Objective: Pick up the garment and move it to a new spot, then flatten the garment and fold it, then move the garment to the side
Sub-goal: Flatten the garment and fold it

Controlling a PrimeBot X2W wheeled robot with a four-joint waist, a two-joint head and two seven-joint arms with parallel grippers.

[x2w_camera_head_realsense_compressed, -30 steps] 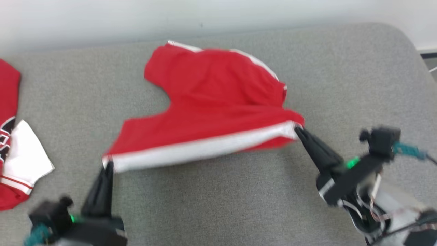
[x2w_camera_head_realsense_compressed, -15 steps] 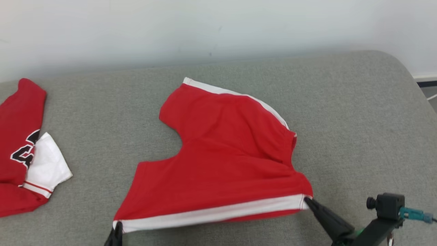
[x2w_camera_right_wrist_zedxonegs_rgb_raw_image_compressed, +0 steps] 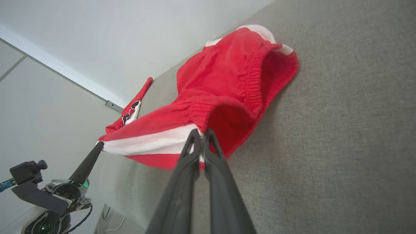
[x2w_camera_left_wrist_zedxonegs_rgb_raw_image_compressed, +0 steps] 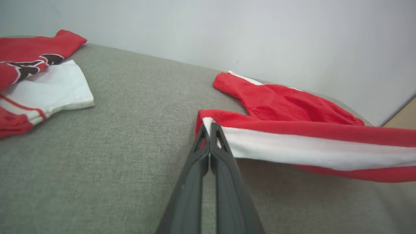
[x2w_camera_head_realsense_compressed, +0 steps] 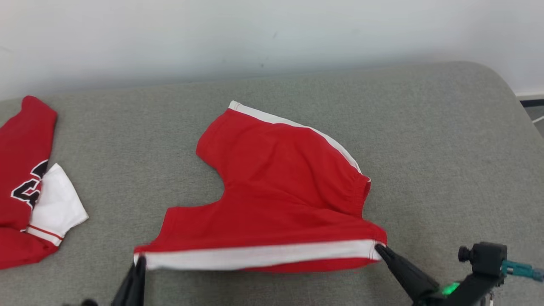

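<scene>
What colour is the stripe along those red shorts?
White. The stripe on the shorts shows best in the left wrist view.

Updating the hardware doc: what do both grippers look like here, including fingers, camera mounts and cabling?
Both match: the left gripper and right gripper have two long matte-black fingers tapering to thin tips, with triangular cut-outs near the ends. Behind the right gripper's fingers are a green light, a small black wrist camera on a black bracket, and a teal connector. Thin cables trail below the left gripper's base.
</scene>
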